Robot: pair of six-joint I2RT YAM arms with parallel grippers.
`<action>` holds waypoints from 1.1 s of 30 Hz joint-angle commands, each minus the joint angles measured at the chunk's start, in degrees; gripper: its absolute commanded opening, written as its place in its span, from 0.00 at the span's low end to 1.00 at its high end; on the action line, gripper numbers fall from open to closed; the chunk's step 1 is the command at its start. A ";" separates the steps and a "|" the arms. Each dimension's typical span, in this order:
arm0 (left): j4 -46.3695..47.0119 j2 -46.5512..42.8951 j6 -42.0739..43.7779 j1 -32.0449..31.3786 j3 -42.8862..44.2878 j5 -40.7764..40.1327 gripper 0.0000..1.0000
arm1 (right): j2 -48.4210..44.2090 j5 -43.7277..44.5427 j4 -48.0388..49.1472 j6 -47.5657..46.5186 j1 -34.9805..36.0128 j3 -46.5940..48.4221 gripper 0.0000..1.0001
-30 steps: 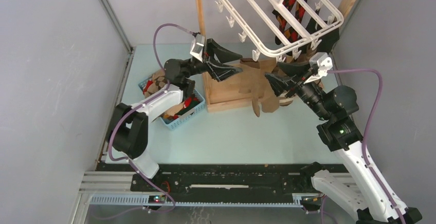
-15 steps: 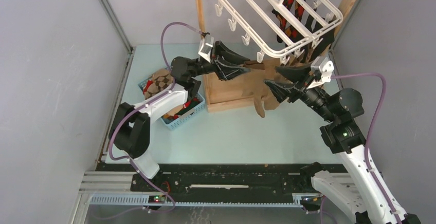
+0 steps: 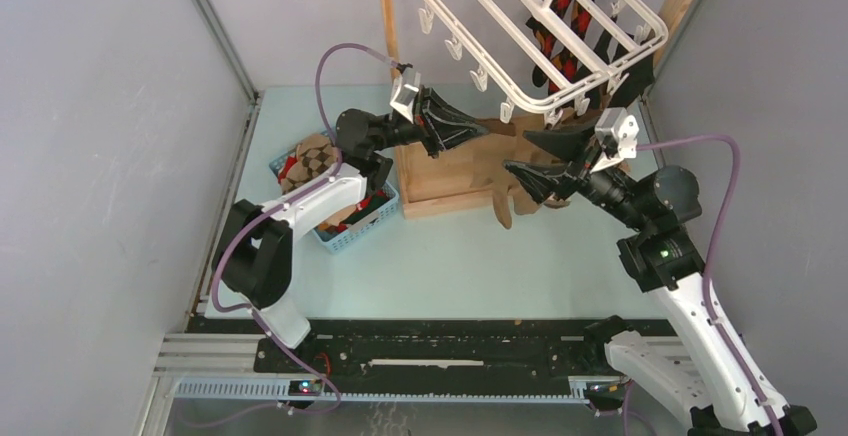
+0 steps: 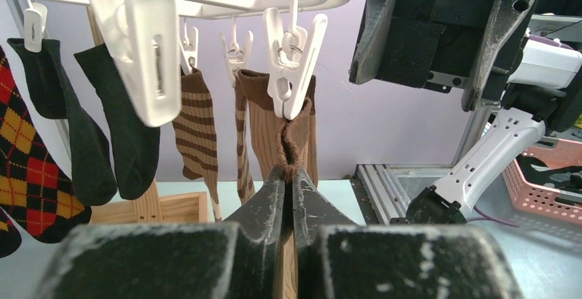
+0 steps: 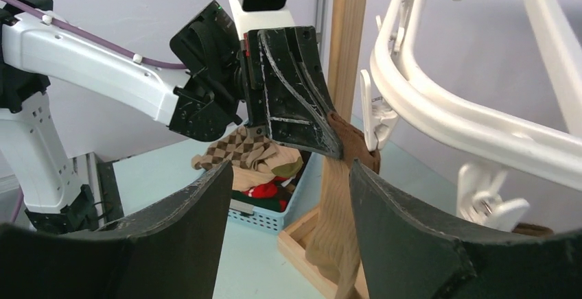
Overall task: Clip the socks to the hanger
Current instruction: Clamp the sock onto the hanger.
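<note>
Top external view: we find the left end effector (image 3: pixel 472 134) closed on the cuff of the plain tan sock (image 3: pixel 505 201), which hangs lengthwise below the near rail of the hanger (image 3: pixel 545 102), with the right end effector (image 3: pixel 517 152) wide open and empty just beside it. Left wrist view: the cuff sits at the mouth of the clip (image 4: pixel 292 59), directly above the fingertips (image 4: pixel 274 189). Right wrist view: the clip lies ahead of the right arm, and the wooden post (image 5: pixel 348 31) and neighbouring clips crowd the approach.

Hanger (image 3: pixel 600 75) top cut by pic edge; tan sock (image 4: pixel 274 121) cuff partly hidden w/in left gripper (image 4: pixel 288 177).
</note>
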 commanded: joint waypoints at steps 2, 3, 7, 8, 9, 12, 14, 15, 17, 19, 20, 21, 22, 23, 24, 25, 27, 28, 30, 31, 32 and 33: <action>0.46 -1.38 0.84 -0.60 2.85 -0.40 0.05 | 2.63 2.68 6.01 0.44 3.33 1.14 0.73; 0.46 -1.60 0.90 -0.62 2.69 -0.40 0.04 | 3.16 4.56 6.38 0.08 4.23 1.16 0.74; 0.14 -2.28 1.19 -0.61 2.44 -0.16 0.03 | 4.63 11.62 7.34 0.16 5.59 1.66 0.74; -0.07 -2.36 1.41 -0.64 2.47 -0.09 0.03 | 4.75 12.84 7.60 0.08 5.69 1.70 0.74; -0.29 -2.41 1.57 -0.59 2.52 0.01 0.03 | 4.83 13.68 7.80 -0.01 5.70 1.71 0.74; -0.59 -2.44 1.78 -0.63 2.92 0.33 0.03 | 4.96 16.89 8.02 0.20 6.14 1.75 0.73; -0.68 -2.23 1.82 -0.62 3.44 0.54 0.03 | 4.98 19.72 7.67 -0.10 7.01 1.94 0.72; -0.76 -2.01 1.79 -0.64 3.66 0.67 0.03 | 5.10 20.97 7.59 -0.29 7.48 1.93 0.72; -0.77 -1.80 1.64 -0.63 4.36 0.78 0.02 | 5.49 22.28 7.74 -0.15 7.72 1.89 0.73; -0.77 -1.48 1.47 -0.67 4.97 1.00 0.02 | 6.35 22.74 8.85 0.57 7.88 1.97 0.73; -0.81 -1.26 1.29 -0.68 5.28 1.09 0.02 | 6.68 23.07 9.64 0.72 8.15 1.97 0.73; -0.77 -1.08 1.23 -0.73 5.64 1.25 0.02 | 7.13 23.88 10.69 0.90 8.61 1.97 0.74; -0.77 -1.00 1.02 -0.71 5.89 1.41 0.02 | 7.59 24.81 11.68 1.05 9.13 1.95 0.74; -0.79 -0.87 0.84 -0.69 6.16 1.56 0.02 | 8.01 25.71 12.53 1.15 9.63 1.95 0.74; -0.82 -0.87 0.64 -0.68 6.36 1.80 0.02 | 8.49 26.72 13.32 1.49 10.06 1.94 0.75; -0.77 -0.85 0.67 -0.73 6.41 1.87 0.02 | 8.95 27.78 13.98 2.06 10.44 1.91 0.75; -0.77 -0.90 0.59 -0.72 6.57 1.93 0.02 | 9.53 29.16 14.95 3.16 11.06 1.93 0.75; -0.77 -1.02 0.55 -0.73 6.57 1.96 0.02 | 9.76 29.20 15.35 3.46 11.22 1.97 0.76; -0.77 -1.02 0.50 -0.76 6.60 1.97 0.02 | 10.12 28.45 16.40 3.78 11.27 1.88 0.76; -0.77 -1.02 0.46 -0.81 6.60 2.02 0.02 | 10.27 27.98 16.98 3.70 11.32 1.89 0.77; -0.77 -1.02 0.48 -0.79 6.59 2.08 0.02 | 10.31 27.74 17.45 3.69 11.27 1.89 0.77; -0.77 -1.02 0.41 -0.75 6.58 2.06 0.02 | 10.44 27.45 17.91 3.39 11.25 1.88 0.77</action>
